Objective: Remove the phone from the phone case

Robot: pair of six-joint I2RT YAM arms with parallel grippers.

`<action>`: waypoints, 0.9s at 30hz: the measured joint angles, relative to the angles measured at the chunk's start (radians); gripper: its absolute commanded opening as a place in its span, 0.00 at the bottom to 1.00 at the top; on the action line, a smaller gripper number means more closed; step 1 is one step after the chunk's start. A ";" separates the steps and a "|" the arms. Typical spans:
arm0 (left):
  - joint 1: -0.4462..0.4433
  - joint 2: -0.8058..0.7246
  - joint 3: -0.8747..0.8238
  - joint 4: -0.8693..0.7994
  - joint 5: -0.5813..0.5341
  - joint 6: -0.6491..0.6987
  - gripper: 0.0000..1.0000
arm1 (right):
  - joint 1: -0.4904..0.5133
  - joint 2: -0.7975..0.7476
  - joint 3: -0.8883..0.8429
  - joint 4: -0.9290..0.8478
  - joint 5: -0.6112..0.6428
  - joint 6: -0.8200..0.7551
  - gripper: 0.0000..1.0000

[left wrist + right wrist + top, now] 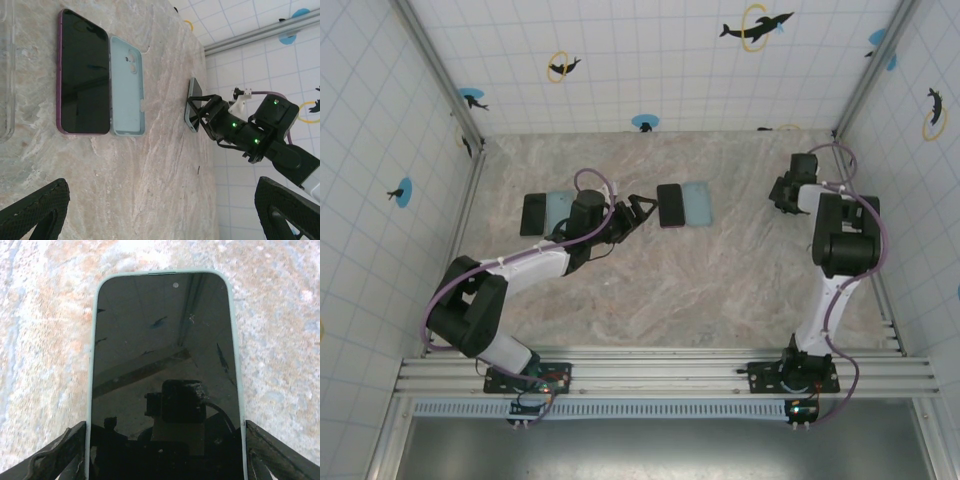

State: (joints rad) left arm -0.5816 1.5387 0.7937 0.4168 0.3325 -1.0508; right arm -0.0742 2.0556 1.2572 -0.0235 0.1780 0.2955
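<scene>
Phone in its green case sits gripped between the right hand's fingers.

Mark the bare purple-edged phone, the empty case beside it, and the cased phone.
bare phone (pixel 84 75): left wrist view, middle of its dark screen.
empty case (pixel 127 97): left wrist view, inner back panel below the camera cutout.
cased phone (pixel 162 340): right wrist view, middle of the screen.

Locate the phone: a black glass slab with its screen facing the right wrist camera and the front lens dot near its top edge. It sits fully seated in the phone case, a pale mint-green shell whose rim frames the top and both long sides. From the left wrist view, you see the cased phone tilted up on edge rather than lying flat on the table.
</scene>
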 measured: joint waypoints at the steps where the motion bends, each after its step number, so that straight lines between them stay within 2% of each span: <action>1: 0.000 0.000 0.000 0.000 0.000 0.000 0.96 | 0.000 -0.015 -0.022 0.007 -0.010 0.000 0.55; 8: 0.000 0.006 0.010 -0.002 0.000 0.000 0.94 | -0.001 -0.189 -0.252 0.120 -0.100 -0.007 0.52; 13: -0.001 0.054 0.100 -0.035 0.000 0.010 0.92 | 0.023 -0.377 -0.455 0.288 -0.173 -0.013 0.51; 20: -0.029 0.117 0.251 -0.092 -0.003 0.053 0.86 | 0.140 -0.621 -0.672 0.490 -0.285 -0.016 0.49; 27: -0.090 0.196 0.396 -0.143 -0.017 0.111 0.81 | 0.279 -0.775 -0.757 0.598 -0.356 -0.024 0.46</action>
State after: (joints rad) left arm -0.6716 1.7344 1.1896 0.2737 0.3153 -0.9398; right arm 0.2050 1.2804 0.4999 0.5747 -0.1783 0.2718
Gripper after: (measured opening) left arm 0.820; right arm 0.750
